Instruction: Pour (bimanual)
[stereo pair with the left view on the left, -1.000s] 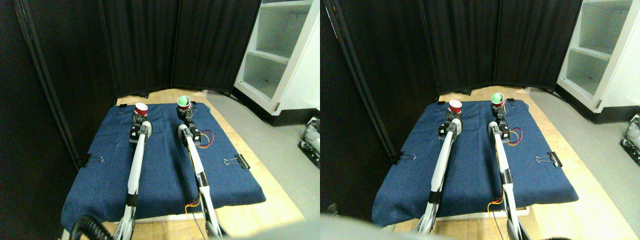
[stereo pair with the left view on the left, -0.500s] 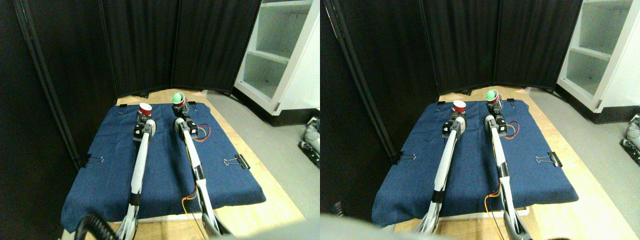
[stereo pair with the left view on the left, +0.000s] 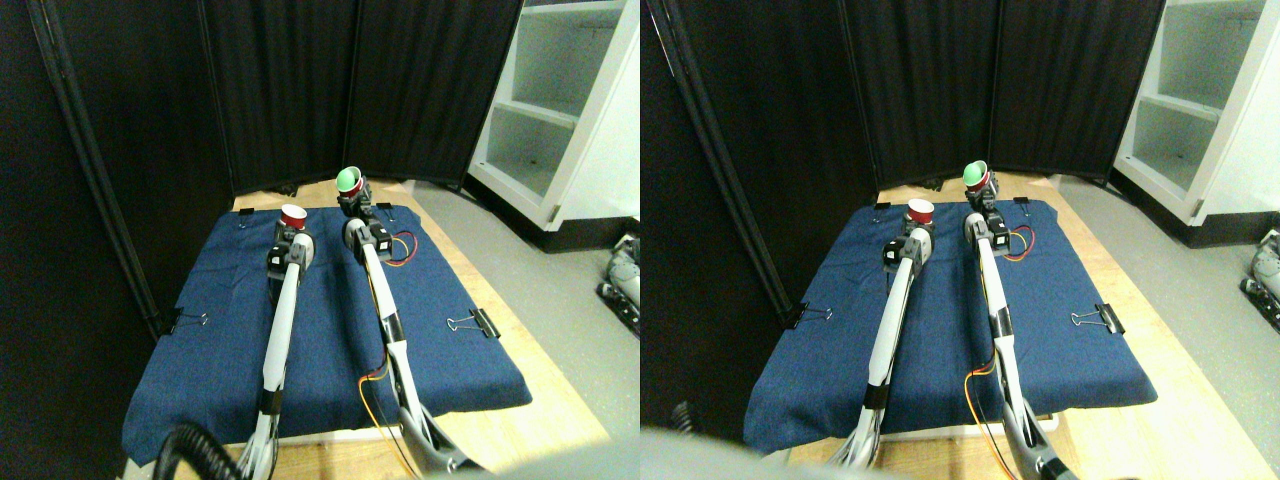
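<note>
A red cup (stereo pair with the left view on the left: 293, 216) with a white rim stands upright at the far end of my left manipulator, and my left gripper (stereo pair with the left view on the left: 291, 233) is shut on it. A second red cup with a green inside (stereo pair with the left view on the left: 349, 181) is held higher and to the right, tipped with its mouth leaning left toward the first cup. My right gripper (stereo pair with the left view on the left: 353, 200) is shut on that cup. Both cups are above the far part of the blue cloth (stereo pair with the left view on the left: 330, 330). What the cups contain cannot be made out.
The blue cloth lies on a wooden board (stereo pair with the left view on the left: 540, 400), held by binder clips (stereo pair with the left view on the left: 474, 323) at its edges. Black curtains (stereo pair with the left view on the left: 300, 90) close the back and left. A white shelf unit (stereo pair with the left view on the left: 560, 110) stands at the right on grey floor.
The green-lined cup has risen, moved left and tipped further toward the white-rimmed cup. The left manipulator has shifted slightly right with its cup.
</note>
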